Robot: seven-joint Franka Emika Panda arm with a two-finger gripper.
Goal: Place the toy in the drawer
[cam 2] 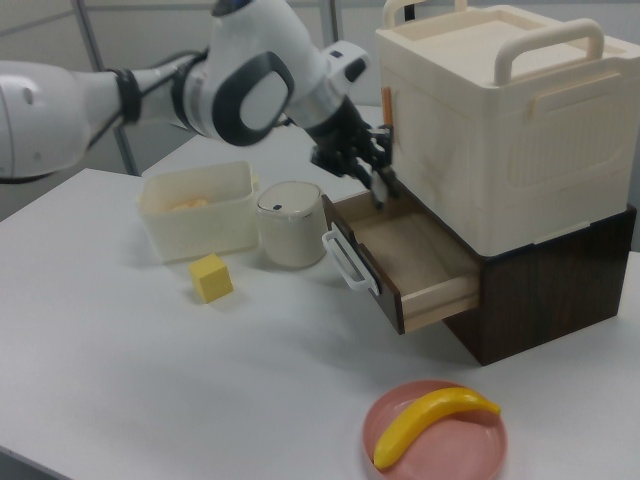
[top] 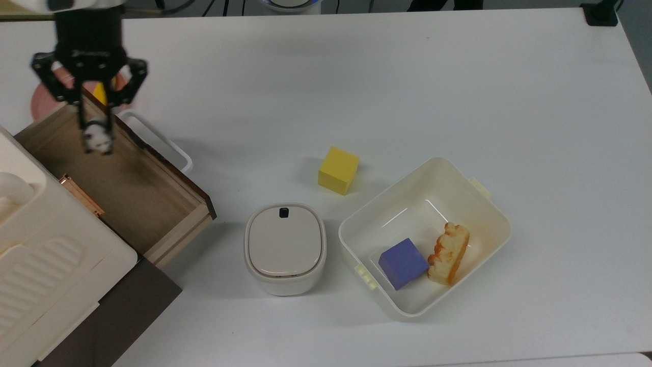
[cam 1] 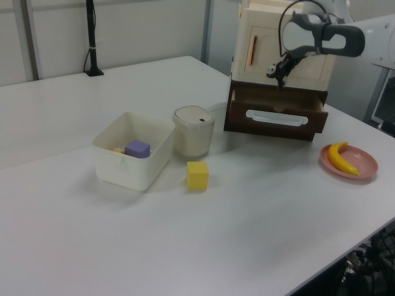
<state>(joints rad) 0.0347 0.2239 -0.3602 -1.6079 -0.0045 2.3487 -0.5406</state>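
End effector (top: 97,137) clamped on the panda toy (top: 98,141), held in the air over the open drawer (top: 122,188) (near its handle end). Step in hand: release. Judged best: drop lower inside the walls, centre over the wood floor, then part the 2 fingers.

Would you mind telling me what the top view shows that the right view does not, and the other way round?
Only the top view looks down into the tub at the purple cube and pastry toy. Only the right view shows the cream cabinet's top handles. Both show the gripper holding the toy above the open drawer, plus the yellow cube.
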